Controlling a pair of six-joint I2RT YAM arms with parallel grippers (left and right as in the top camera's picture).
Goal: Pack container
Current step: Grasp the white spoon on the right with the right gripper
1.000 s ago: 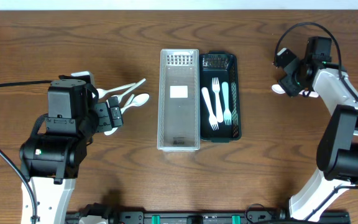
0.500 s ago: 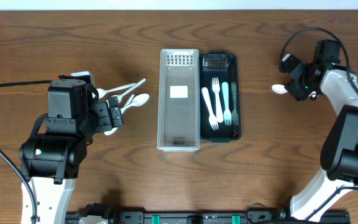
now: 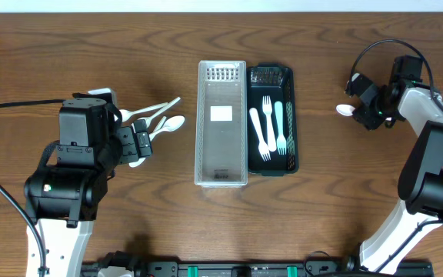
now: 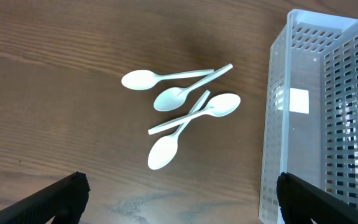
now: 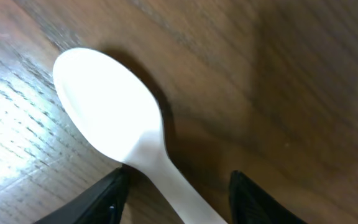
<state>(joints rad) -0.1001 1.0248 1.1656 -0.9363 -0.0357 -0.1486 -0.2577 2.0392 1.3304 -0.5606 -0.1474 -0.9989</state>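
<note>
A clear slotted container stands mid-table, empty, with a black tray holding three white forks beside it on the right. Several white spoons lie left of the container, and they show in the left wrist view next to the container. My left gripper is open and empty just short of the spoons. A single white spoon lies at the far right. My right gripper is open with its fingers either side of that spoon's handle.
Both arms' bases and a black rail sit along the table's front edge. Cables run from the left arm off the left side. The wooden table top is bare between the black tray and the right arm.
My right gripper has swung down and slightly right, coming level with the lone spoon and straddling its handle. The spoon, the left arm and the other items have not moved.
</note>
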